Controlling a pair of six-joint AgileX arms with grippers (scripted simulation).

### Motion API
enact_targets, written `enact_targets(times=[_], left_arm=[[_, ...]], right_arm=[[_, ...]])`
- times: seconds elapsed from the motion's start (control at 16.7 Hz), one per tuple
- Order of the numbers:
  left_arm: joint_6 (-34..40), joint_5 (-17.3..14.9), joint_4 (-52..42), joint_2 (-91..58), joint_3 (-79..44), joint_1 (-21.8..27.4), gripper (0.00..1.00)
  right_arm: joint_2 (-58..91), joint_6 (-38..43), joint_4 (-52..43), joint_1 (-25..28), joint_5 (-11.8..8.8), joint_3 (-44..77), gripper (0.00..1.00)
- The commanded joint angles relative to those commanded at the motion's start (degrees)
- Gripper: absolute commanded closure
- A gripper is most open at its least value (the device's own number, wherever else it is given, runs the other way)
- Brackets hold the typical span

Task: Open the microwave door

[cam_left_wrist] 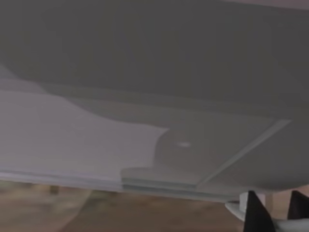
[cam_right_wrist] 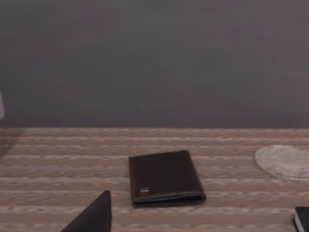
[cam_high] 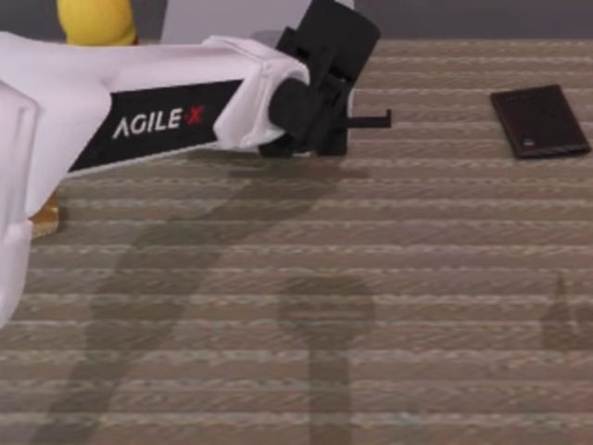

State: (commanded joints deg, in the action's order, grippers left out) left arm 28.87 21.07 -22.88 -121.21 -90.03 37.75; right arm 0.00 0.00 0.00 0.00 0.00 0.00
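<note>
Left gripper at the top view's upper centre beside the microwave; jaw opening cannot be told.

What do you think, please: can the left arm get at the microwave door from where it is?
Probably yes: the left gripper is close up against the microwave, whose grey surface fills its wrist view, and nothing stands between them.

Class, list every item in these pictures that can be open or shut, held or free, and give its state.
microwave: open or shut cannot be told from here.
left gripper: close against the microwave, at the far side of the table.
wallet: shut, flat on the table, free.
right gripper: low near the wallet, holding nothing visible.
</note>
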Motion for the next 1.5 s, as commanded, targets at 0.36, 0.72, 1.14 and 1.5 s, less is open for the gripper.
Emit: enact_targets(times=[0.36,0.72,1.14,1.5], left_arm=[[0.0,0.0,0.0,0.0,0.0,0.0,1.0],[0.0,0.0,0.0,0.0,0.0,0.0,1.0],[-2.5,-1.8,2.4,2.3,3.2,-0.2,1.0],[-3.1,-2.1,2.6,2.5,4.1,-0.4,1.0]], right_arm=[[0.0,0.0,0.0,0.0,0.0,0.0,0.0],[0.0,0.0,0.0,0.0,0.0,0.0,0.0],[0.0,0.0,0.0,0.0,0.0,0.0,0.0],[0.0,0.0,0.0,0.0,0.0,0.0,0.0]])
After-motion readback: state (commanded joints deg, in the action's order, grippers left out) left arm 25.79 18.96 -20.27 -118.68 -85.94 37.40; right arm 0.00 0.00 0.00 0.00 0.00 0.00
